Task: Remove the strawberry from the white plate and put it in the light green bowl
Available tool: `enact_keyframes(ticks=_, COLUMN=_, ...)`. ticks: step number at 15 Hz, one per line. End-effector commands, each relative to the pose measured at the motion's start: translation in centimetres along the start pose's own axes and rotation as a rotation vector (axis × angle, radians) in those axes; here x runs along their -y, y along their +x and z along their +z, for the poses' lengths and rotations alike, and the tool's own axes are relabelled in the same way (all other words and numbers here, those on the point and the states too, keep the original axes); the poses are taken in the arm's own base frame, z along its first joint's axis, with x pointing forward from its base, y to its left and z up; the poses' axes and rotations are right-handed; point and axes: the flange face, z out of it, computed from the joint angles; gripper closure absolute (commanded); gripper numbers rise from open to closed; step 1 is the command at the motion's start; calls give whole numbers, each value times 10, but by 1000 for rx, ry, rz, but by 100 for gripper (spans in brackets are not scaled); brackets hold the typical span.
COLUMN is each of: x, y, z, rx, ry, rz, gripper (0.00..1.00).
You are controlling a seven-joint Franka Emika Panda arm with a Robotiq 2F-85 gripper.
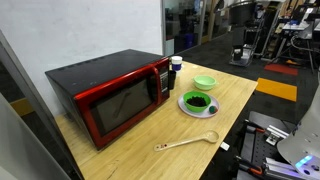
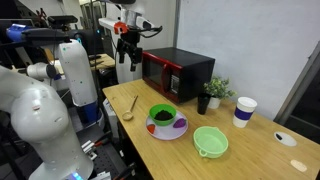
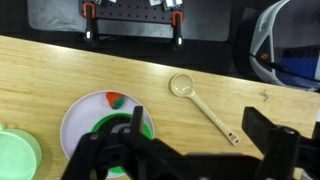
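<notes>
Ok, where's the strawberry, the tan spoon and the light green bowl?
strawberry (image 3: pixel 115 99), wrist view, its red middle.
tan spoon (image 3: pixel 182 86), wrist view, its round scoop.
light green bowl (image 2: pixel 211 142), an exterior view, its bare inside.

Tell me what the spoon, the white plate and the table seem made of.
The spoon looks like pale smooth plastic: even tan, some shine. The white plate is smooth plain white, plastic or ceramic, hard to say. The table shows grain lines, so wood or wood-look laminate.
</notes>
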Motion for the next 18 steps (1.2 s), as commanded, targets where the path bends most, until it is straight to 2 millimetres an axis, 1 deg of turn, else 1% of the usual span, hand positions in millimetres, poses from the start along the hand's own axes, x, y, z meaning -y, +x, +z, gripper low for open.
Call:
enact_keyframes(ticks=1, x=-58, y=23, z=31, rx=-47, ry=-32, rz=44, gripper=0)
enact_keyframes(ticks=3, x=-95, y=35, z=51, rx=-89, ry=-37, rz=76, gripper=0)
enact_keyframes(ticks=6, x=-142, y=53, z=94, rx=-114, ry=-50, rz=109, gripper=0)
enact_keyframes(ticks=7, x=-155, y=58, z=110, rx=-122, ry=-57, rz=123, gripper=0)
enact_keyframes(ticks=9, x=-175, y=70, z=131, rx=-130, ry=-63, rz=165, gripper=0)
enact_keyframes(ticks=10, x=-183, y=76, z=139, rx=-139, ry=-66, rz=199, gripper=0)
enact_keyframes(ticks=12, x=-195, y=87, z=150, rx=-156, ry=-80, rz=241, gripper=0)
enact_keyframes(ticks=13, x=-200, y=91, z=151, rx=-154, ry=-96, rz=262, gripper=0)
enact_keyframes(ticks=14, x=-188, y=80, z=148, rx=-152, ry=-67, rz=230, gripper=0)
enact_keyframes(ticks=16, x=-190, y=83, z=154, rx=-142, ry=-68, rz=236, gripper=0)
enact_keyframes(ticks=18, x=-189, y=82, z=152, rx=-147, ry=-69, rz=234, gripper=0)
